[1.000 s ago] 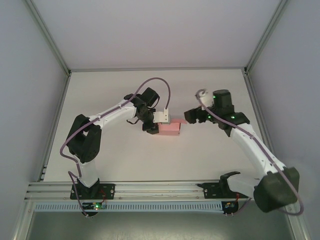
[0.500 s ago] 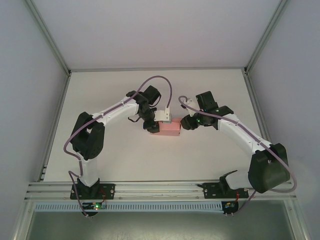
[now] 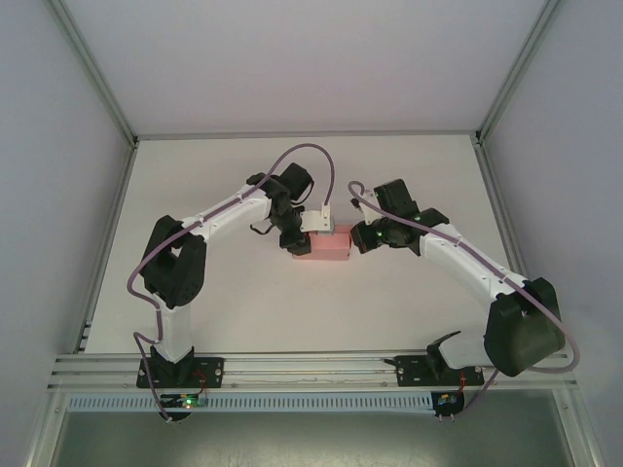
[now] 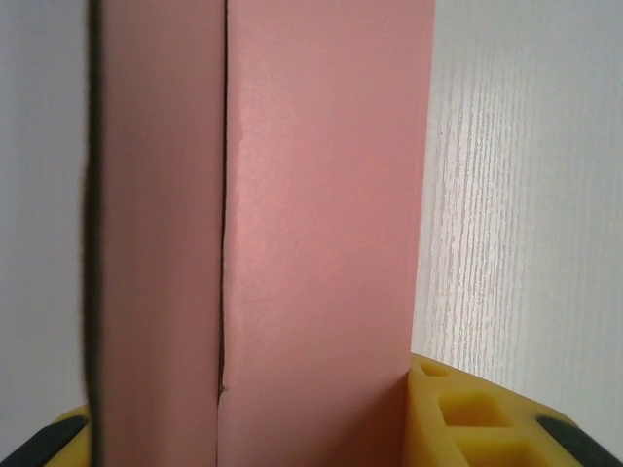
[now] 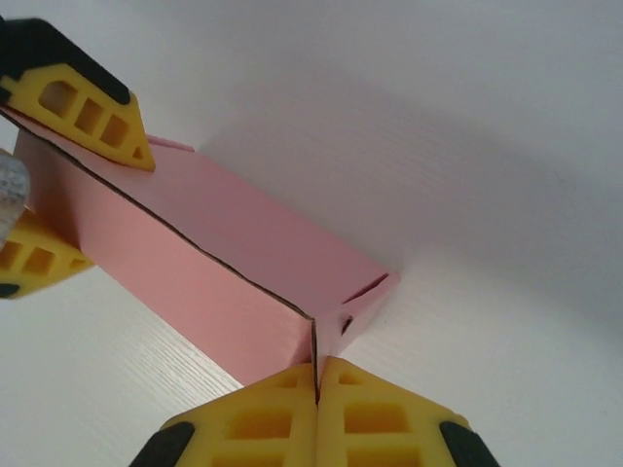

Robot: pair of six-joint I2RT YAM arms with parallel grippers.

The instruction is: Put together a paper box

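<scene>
Now | left claw point(image 5: 112, 204) grips paper box point(image 5: 243, 263) | right claw point(image 5: 316, 389) closed at its end, pinch unclear

Pink paper box point(image 3: 326, 249) was held above worktop point(image 3: 419, 165), near middle. Left pincer point(image 3: 298, 239) at box's left end, right pincer point(image 3: 358, 238) at right end. Arms bent inward.

The paper box point(image 3: 329, 245) is held up over the middle of the white table point(image 3: 243, 302), its length running left to right in the top view. It is showing plain pink card, folded into a small, long rectangular shape with sharp creases. At its right end a small flap is sticking out slightly, not quite shut.
</scene>
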